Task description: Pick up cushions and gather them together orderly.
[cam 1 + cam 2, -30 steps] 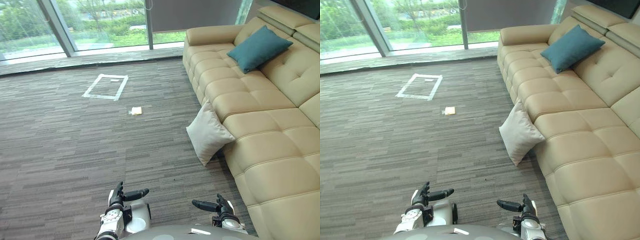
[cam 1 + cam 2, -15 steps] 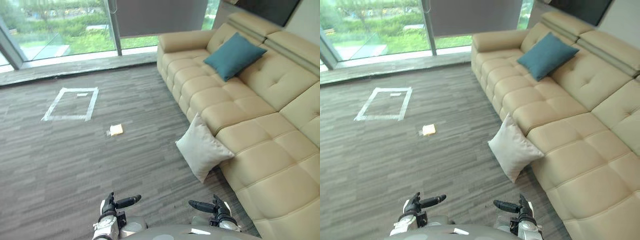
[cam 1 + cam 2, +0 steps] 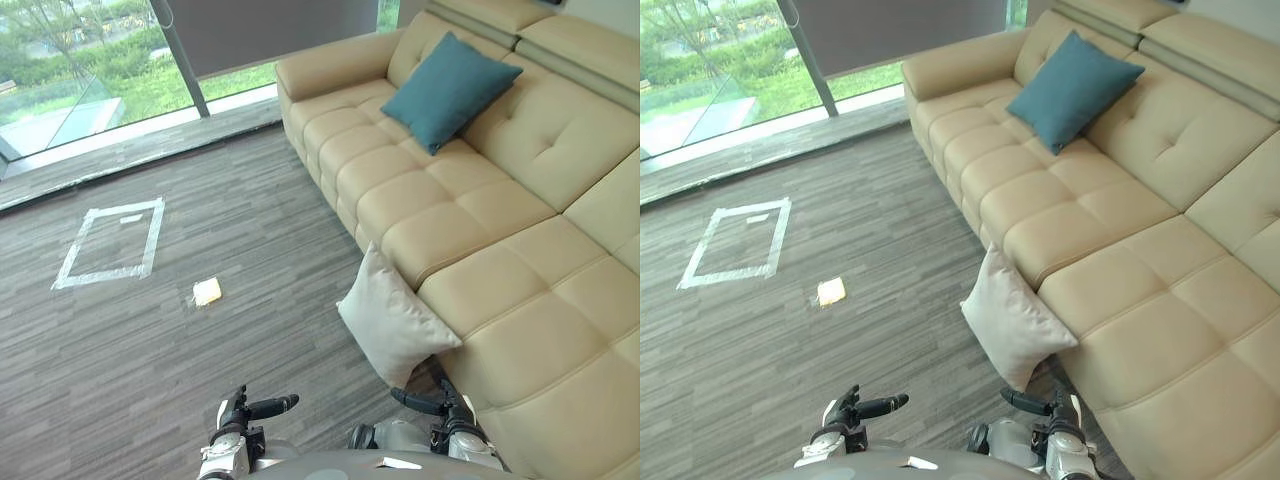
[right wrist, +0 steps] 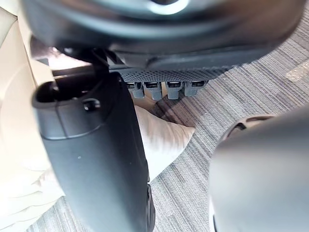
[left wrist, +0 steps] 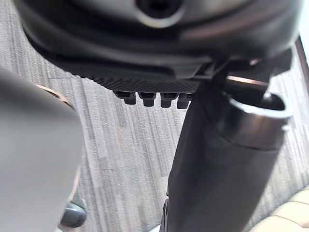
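- Both eye views have swung since a second ago. That is my camera turning, not the things moving: the sofa now sits larger across the right side, and the cushions keep their places against it.
- Nearest me, the left hand (image 3: 243,412) at 6 o'clock and the right hand (image 3: 445,408) at 5 o'clock hang low over the grey carpet (image 3: 150,360). Both are empty, with fingers straight and relaxed, just as before. In each wrist view the fingertips (image 5: 149,98) show as a short row.
- The cream cushion (image 3: 393,325) is at 1 o'clock from the hands. It stands on the carpet on one corner, diamond-wise, and leans back against the front of the beige sofa (image 3: 520,300). Its top corner points to about 11 o'clock. Its lowest corner is hard to make out near my right hand.
- A small yellowish scrap (image 3: 207,291) lies flat on the carpet at 11 o'clock; I cannot tell what it is.
- Beyond it, at 10 o'clock, is a white tape square (image 3: 108,255).
- The teal cushion (image 3: 449,90) is far off at 1 o'clock on the sofa seat. It is tilted on a corner and propped against the backrest, with its long diagonal running from 2–3 to 8–9 o'clock.
- The sofa is cut off at the right and bottom edges.
- The window (image 3: 80,70) runs along the far side.
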Robot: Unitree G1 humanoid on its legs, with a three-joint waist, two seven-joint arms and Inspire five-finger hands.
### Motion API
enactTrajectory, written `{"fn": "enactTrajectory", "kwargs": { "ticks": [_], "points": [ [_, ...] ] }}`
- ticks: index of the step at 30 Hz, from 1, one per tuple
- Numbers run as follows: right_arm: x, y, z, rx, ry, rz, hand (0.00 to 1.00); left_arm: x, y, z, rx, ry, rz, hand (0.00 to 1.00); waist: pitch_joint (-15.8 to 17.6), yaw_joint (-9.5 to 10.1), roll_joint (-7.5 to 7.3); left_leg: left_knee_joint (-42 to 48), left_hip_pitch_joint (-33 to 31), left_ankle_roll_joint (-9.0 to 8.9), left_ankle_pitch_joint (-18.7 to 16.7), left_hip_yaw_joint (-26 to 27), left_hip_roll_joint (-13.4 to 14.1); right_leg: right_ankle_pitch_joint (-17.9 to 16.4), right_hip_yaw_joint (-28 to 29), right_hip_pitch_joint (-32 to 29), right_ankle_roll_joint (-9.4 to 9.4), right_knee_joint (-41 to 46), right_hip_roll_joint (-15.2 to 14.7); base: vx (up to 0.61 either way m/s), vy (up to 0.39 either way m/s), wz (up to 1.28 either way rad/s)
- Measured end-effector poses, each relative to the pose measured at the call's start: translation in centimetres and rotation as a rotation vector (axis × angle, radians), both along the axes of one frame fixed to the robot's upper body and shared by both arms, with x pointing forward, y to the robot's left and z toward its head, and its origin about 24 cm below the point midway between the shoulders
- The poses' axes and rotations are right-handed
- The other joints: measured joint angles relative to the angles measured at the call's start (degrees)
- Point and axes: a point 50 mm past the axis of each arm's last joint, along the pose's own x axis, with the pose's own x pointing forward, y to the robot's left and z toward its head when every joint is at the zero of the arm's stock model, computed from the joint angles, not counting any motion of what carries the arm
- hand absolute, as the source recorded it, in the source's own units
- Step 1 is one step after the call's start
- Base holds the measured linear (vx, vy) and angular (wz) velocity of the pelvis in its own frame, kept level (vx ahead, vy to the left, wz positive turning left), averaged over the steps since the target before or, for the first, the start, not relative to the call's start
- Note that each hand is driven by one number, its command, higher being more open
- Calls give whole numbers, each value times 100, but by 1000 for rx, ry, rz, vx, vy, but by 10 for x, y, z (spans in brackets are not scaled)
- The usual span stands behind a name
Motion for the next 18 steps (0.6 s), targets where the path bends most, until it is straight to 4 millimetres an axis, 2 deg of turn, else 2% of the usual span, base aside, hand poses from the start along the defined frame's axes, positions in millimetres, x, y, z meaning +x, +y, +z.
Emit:
{"fn": "enactTrajectory", "kwargs": {
  "ticks": [1, 2, 4, 7, 9, 10, 11, 12, 13, 14, 16, 17, 18],
  "points": [
    [-1, 0, -1, 0, 8, 3, 100, 1, 0, 1, 2, -6, 1, 100, -1, 21, 3, 46, -126, 95, -55, 48, -13, 5, 61, 100, 6, -77, 28, 236, 16, -56],
    [-2, 2, -1, 1, 13, 18, 100, 3, 0, 2, 3, -19, -1, 100, -1, 88, -21, -170, -400, 289, -191, 189, -53, 17, 217, 301, 28, -231, 36, 285, 40, -65],
    [-3, 2, -2, 1, 17, 17, 100, 6, 0, 3, 5, -39, -3, 100, 2, 148, -32, -885, -699, 397, -340, 183, -121, 27, 532, 550, 54, -407, 18, 270, 73, -79],
    [-3, 6, -2, -2, 25, 19, 100, 11, 2, 5, 15, -59, -1, 100, 32, 175, -112, -1892, -1118, 381, -285, -426, -454, -46, 994, 742, 156, -532, -177, 249, 169, -86],
    [-4, 7, -3, -10, 40, 52, 100, 13, 3, 6, 18, -64, 9, 100, 32, 203, -116, -2629, -1338, 313, 0, -977, -655, -264, 1468, 845, 418, -463, -335, 378, 329, -99],
    [-4, 7, -3, -12, 42, 58, 100, 12, 3, 6, 19, -63, 12, 100, 23, 221, -115, -2769, -1323, 285, 64, -1054, -666, -372, 1615, 862, 510, -392, -366, 435, 407, -117],
    [-6, 5, -3, -16, 49, 69, 100, 11, 1, 5, 14, -57, 15, 100, -30, 269, -62, -2845, -1302, 342, 221, -1141, -655, -566, 1916, 905, 678, -265, -371, 303, 289, -98],
    [-7, 6, -4, -14, 54, 71, 100, 11, 1, 5, 10, -56, 20, 100, -60, 298, -58, -2749, -1282, 386, 449, -1141, -670, -643, 2062, 921, 732, -216, -400, 353, 334, -111],
    [-9, 9, -5, -5, 63, 73, 100, 10, 4, 5, 16, -53, 24, 100, -144, 326, -130, -2589, -1272, 416, 703, -1100, -722, -705, 2280, 932, 809, -182, -461, 374, 330, -88],
    [-13, 18, -7, 16, 72, 80, 100, 9, 12, 5, 36, -45, 18, 100, -280, 313, -370, -2444, -1267, 483, 509, -829, -834, -716, 2488, 906, 863, -150, -681, 461, 396, -82],
    [-17, 27, -8, 41, 80, 91, 100, 7, 18, 5, 51, -31, 14, 100, -417, 313, -564, -2437, -1149, 631, 339, -450, -950, -576, 2753, 660, 962, 190, -920, 517, 423, -72],
    [-16, 27, -8, 41, 79, 102, 100, 6, 18, 4, 49, -19, 11, 100, -434, 312, -582, -2520, -960, 736, 276, -272, -987, -394, 2831, 511, 1025, 522, -988, 483, 421, -83],
    [-14, 26, -8, 38, 75, 107, 100, 4, 18, 2, 47, -5, 13, 100, -427, 316, -521, -2743, -684, 797, 240, -66, -969, -197, 2832, 325, 1046, 967, -1045, 247, 251, -104]
  ]
}}
